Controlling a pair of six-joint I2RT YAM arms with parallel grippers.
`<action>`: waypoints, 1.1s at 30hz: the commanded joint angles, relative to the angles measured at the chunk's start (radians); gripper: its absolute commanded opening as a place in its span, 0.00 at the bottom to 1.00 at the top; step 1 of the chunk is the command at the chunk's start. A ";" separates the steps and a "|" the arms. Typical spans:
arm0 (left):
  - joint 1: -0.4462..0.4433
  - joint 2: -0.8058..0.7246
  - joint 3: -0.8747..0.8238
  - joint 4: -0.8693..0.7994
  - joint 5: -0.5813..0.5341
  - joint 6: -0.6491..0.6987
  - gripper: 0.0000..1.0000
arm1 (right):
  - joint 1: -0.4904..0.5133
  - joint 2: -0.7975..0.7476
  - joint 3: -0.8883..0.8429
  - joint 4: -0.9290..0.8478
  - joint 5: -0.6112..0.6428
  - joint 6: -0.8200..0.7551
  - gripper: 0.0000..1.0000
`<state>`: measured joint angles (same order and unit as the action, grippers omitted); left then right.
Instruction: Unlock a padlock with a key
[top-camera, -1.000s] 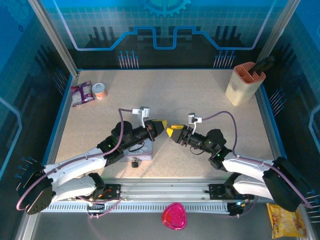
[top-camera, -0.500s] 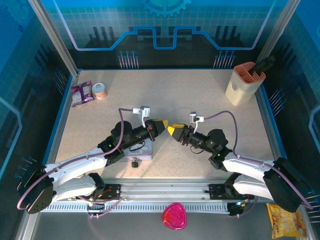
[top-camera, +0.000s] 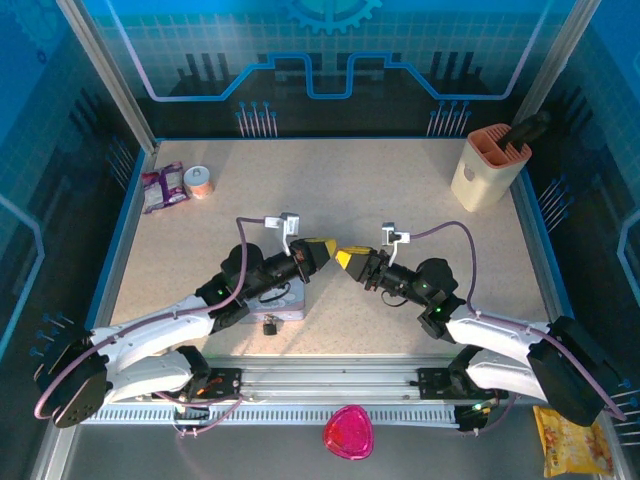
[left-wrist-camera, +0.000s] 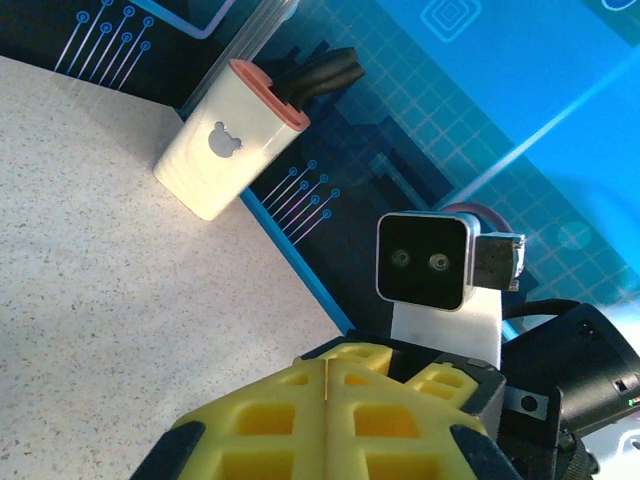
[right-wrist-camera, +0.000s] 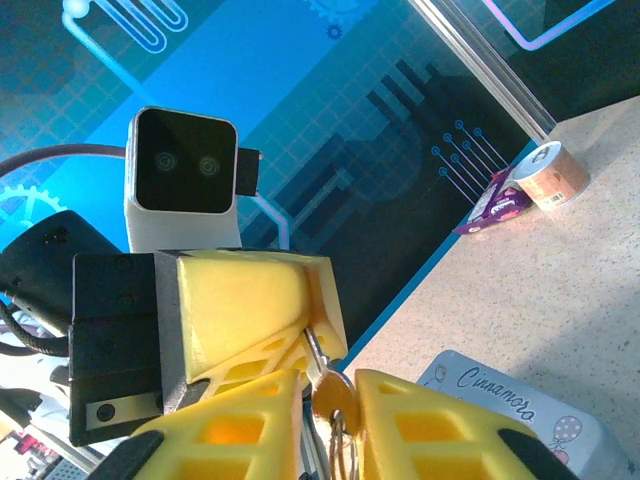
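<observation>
As left claw (top-camera: 343, 259) apparently holds key (right-wrist-camera: 334, 397), tabletop's (top-camera: 400, 190) open.

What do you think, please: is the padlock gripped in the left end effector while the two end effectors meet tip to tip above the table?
Not quite: the padlock lies on the table beside the tin, as the top view shows. The left end effector and right end effector do meet tip to tip above the table.

padlock (top-camera: 270, 324) — too small to read its shackle, key (right-wrist-camera: 335, 396) and tin (right-wrist-camera: 520, 420) cut off at lower edge
</observation>
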<state>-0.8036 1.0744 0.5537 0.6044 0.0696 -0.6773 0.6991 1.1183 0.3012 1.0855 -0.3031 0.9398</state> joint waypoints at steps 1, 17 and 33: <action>-0.004 0.004 -0.015 0.039 0.009 0.022 0.00 | -0.012 -0.017 -0.009 0.044 -0.005 0.000 0.20; -0.003 0.015 -0.013 0.051 -0.007 0.021 0.00 | -0.012 -0.028 -0.016 0.048 -0.006 0.005 0.14; 0.017 -0.056 0.075 -0.368 -0.182 0.051 0.53 | -0.030 -0.217 0.107 -0.618 0.138 -0.175 0.00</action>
<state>-0.7998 1.0771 0.5625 0.4610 0.0006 -0.6495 0.6796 0.9630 0.3420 0.7673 -0.2520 0.8776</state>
